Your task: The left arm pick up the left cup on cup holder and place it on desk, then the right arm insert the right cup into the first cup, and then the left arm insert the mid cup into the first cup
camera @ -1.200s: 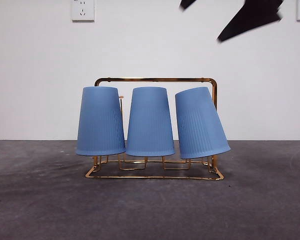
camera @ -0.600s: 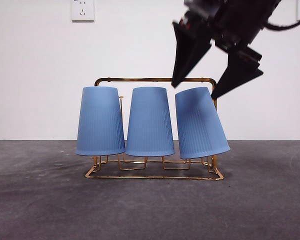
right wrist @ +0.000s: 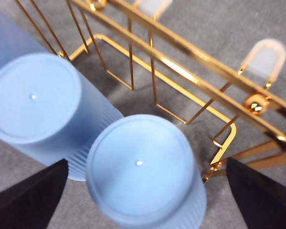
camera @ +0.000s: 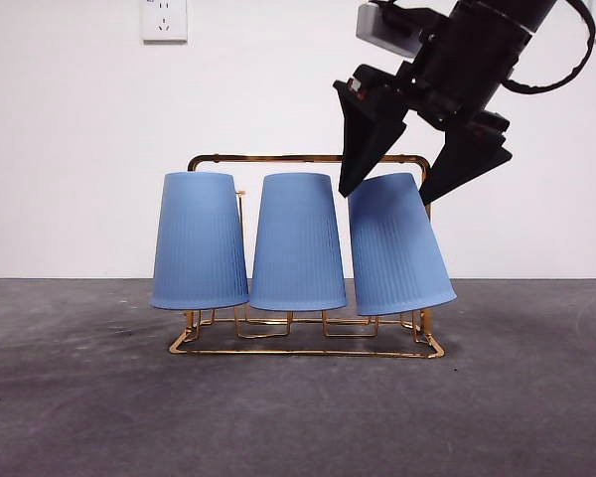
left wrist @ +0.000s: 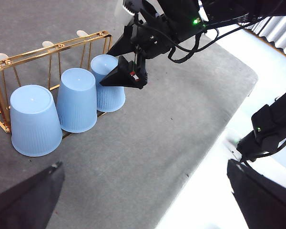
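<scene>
The right gripper (camera: 402, 186) hangs wide apart over the tilted right cup (camera: 398, 248) on the cup holder (camera: 308, 159). No words show, maybe too blurry. The left gripper (left wrist: 148, 200) waits with jaws spread

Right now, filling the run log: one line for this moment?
right gripper: open, above tilted right cup | left gripper: open, waiting | three cups on cup holder

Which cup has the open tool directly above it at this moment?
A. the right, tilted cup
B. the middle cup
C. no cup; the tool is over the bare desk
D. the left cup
A: the right tool straddles the top of the tilted right cup, its own camera looking straight down on it.
</scene>
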`<state>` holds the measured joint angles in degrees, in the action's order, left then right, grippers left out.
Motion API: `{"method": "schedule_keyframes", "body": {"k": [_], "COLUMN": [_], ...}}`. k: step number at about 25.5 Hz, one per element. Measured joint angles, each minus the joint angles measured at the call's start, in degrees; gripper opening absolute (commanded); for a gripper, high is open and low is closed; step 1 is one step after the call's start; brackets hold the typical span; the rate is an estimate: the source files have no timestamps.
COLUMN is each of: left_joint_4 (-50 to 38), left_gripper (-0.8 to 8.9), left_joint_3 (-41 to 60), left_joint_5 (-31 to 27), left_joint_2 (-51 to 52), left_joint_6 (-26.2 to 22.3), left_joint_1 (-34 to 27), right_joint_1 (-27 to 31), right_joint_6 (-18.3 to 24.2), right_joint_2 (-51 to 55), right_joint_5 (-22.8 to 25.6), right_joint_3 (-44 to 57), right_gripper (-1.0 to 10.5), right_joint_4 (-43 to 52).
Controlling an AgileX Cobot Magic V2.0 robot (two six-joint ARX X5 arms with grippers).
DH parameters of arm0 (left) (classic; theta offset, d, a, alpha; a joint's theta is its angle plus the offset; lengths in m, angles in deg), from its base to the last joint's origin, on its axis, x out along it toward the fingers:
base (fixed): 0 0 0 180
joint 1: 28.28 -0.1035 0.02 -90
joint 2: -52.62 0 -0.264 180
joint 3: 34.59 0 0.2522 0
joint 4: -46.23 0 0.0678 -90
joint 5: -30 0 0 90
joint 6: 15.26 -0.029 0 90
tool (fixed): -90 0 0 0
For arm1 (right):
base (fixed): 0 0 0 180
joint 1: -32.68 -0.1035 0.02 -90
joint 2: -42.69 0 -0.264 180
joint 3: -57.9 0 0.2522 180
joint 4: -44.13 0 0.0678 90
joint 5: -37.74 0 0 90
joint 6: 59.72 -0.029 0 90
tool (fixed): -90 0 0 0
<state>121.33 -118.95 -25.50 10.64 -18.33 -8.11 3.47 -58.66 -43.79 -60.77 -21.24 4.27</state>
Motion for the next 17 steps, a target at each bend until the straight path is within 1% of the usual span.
{"method": "schedule_keyframes", "body": {"k": [3, 6, 8, 11, 17], "left_joint_4": [-0.02, -0.02, -0.02, -0.02, -0.02], "left_gripper": [5.62, 5.62, 5.62, 5.62, 5.62], "left_joint_3": [0.00, 0.00, 0.00, 0.00, 0.00], "left_joint_5": [0.00, -0.02, 0.00, 0.00, -0.02], "left_joint_2": [0.00, 0.00, 0.00, 0.00, 0.00], "left_joint_6": [0.00, 0.00, 0.00, 0.00, 0.00], "left_joint_1": [0.00, 0.00, 0.00, 0.00, 0.00], "right_joint_1": [0.00, 0.00, 0.00, -0.02, -0.02], "right_joint_6": [0.35, 0.46, 0.52, 0.61, 0.63], "right_joint_2": [-0.61, -1.18, -1.49, -1.49, -1.31], "right_joint_5": [0.02, 0.07, 0.02, 0.85, 0.85], "right_joint_3": [0.00, 0.00, 0.00, -0.04, -0.04], "right_gripper": [4.2, 3.3, 3.0, 2.9, 2.9], "right_joint_4": [0.33, 0.63, 0.90, 1.46, 1.44]}}
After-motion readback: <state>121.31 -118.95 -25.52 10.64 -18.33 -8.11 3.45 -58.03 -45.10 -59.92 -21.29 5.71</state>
